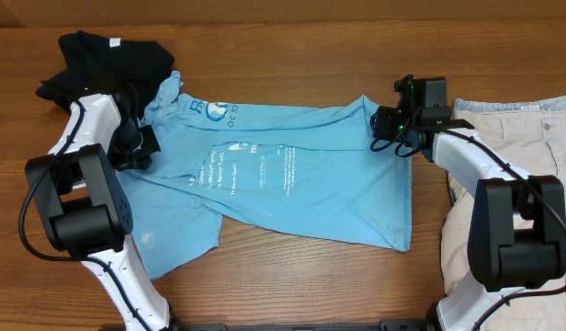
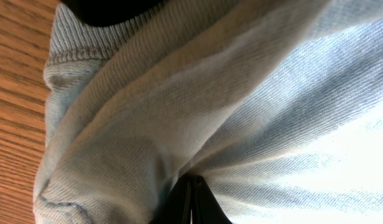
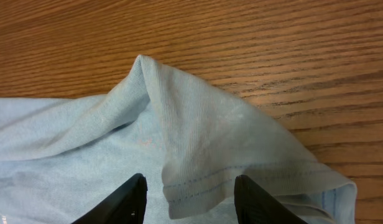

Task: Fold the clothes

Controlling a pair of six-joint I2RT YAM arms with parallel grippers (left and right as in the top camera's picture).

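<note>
The light blue T-shirt (image 1: 301,175) lies spread across the middle of the table, lettering up. My left gripper (image 1: 139,147) is at its left edge. In the left wrist view the gripper (image 2: 191,198) is shut, pinching a fold of the blue fabric (image 2: 179,112). My right gripper (image 1: 382,125) is at the shirt's upper right corner. Its fingers (image 3: 137,194) stand apart on either side of a raised, stitched hem fold (image 3: 198,186), which sits between them untouched by either pad; the right gripper (image 3: 190,182) is open.
A black garment (image 1: 104,55) is bunched at the back left, just behind the left arm. Beige shorts (image 1: 526,138) lie at the right, under the right arm. Bare wood table (image 1: 292,55) shows behind the shirt and along the front edge.
</note>
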